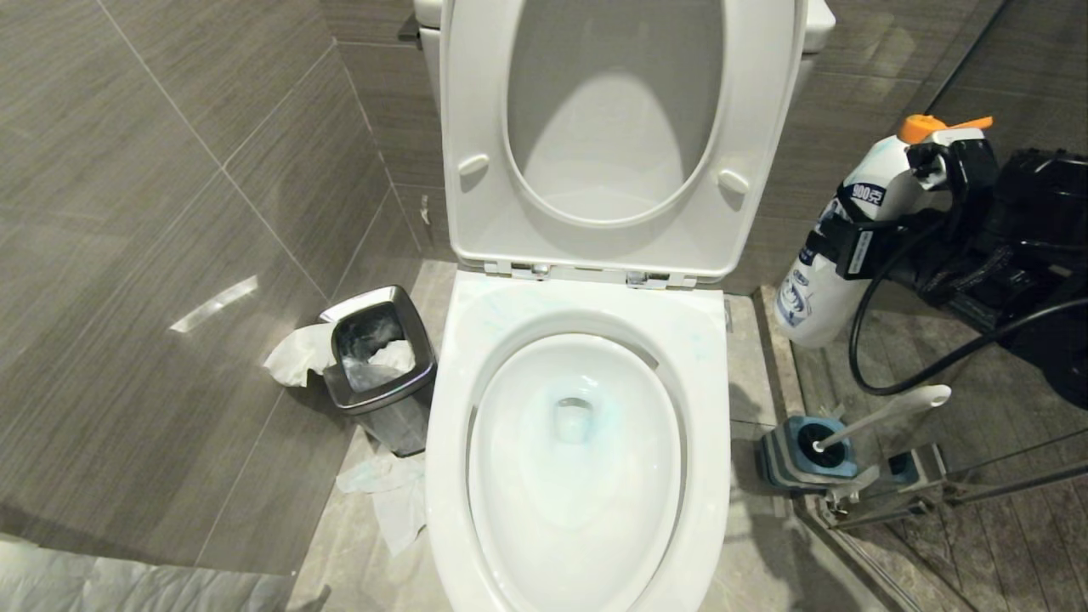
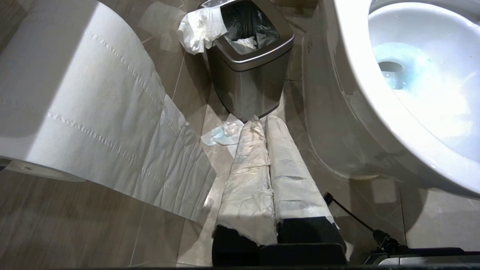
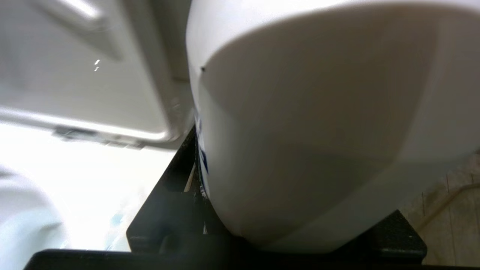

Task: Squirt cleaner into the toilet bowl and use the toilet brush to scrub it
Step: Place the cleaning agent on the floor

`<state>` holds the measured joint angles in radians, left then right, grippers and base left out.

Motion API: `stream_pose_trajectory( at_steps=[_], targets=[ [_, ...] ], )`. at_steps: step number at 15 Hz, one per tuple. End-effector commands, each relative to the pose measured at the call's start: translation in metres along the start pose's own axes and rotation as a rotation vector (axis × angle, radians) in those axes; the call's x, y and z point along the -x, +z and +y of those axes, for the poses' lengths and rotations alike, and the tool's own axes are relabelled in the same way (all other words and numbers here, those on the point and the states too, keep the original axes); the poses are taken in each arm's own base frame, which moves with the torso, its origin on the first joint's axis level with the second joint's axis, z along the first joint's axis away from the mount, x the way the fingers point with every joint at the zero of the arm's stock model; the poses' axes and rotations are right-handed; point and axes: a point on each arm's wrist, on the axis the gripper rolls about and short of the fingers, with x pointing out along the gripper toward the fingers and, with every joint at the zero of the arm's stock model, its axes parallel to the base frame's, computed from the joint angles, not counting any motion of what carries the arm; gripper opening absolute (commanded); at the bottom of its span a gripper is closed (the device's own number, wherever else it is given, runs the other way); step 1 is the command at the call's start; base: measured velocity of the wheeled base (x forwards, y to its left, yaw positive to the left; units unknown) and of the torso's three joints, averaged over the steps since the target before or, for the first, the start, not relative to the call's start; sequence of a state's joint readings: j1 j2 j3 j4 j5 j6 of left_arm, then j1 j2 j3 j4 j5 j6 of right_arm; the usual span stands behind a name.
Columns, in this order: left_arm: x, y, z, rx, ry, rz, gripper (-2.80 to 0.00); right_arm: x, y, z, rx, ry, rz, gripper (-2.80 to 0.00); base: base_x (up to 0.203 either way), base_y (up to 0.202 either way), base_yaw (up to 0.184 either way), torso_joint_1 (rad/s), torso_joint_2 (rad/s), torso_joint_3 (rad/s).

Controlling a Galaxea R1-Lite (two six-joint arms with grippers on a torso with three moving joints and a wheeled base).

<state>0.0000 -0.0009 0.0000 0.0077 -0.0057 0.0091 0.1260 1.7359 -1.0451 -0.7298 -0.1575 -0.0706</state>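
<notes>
Our right gripper [image 1: 884, 217] is clamped around the white cleaner bottle [image 1: 837, 255], jaws set on its upper body below the orange cap [image 1: 922, 127]; in the right wrist view the bottle's wall fills the space between the fingers. The bottle hangs nearly upright, leaning a little, cap uppermost, clear of the floor.

From that grip, the toilet bowl [image 1: 705, 357] lies to the left and lower, its rim just beside the bottle's base, and blue-tinted water already sits around the drain. We judge the squirting is done or close to it.

The relation that matters next is straight below the gripper: the toilet brush [image 1: 884, 415] stands in its blue-and-grey holder [image 1: 786, 455] on the floor, its long white handle slanting up and to the right, tip nearest our right arm.

Our left gripper [image 2: 268, 123], fingers pressed together and wrapped in tissue, hangs on the far side of the bowl by the steel bin [image 2: 249, 56], well apart from the brush.
</notes>
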Motion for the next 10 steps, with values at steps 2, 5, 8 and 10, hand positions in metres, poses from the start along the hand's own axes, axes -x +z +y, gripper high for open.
stream_pose_trajectory(
  at_steps=[2,5,8,10],
  targets=[
    [0.0,-0.001,0.0,0.0,0.0,0.004,-2.8,-0.041,-0.036,0.005,0.001,-0.003,-0.002,-2.8,0.0,0.0,0.0,0.0,0.0,0.0],
    [0.0,-0.001,0.0,0.001,0.0,0.003,-2.8,-0.071,-0.05,0.009,-0.001,-0.002,-0.028,-2.8,0.0,0.0,0.0,0.0,0.0,0.0],
    [0.0,-0.001,0.0,0.005,0.001,0.004,-2.8,-0.1,-0.073,0.013,0.004,-0.007,-0.01,-2.8,0.0,0.0,0.0,0.0,0.0,0.0],
    [0.0,-0.001,0.0,0.005,0.001,0.004,-2.8,-0.113,-0.097,0.013,0.009,-0.012,0.028,-2.8,0.0,0.0,0.0,0.0,0.0,0.0]
  ],
)
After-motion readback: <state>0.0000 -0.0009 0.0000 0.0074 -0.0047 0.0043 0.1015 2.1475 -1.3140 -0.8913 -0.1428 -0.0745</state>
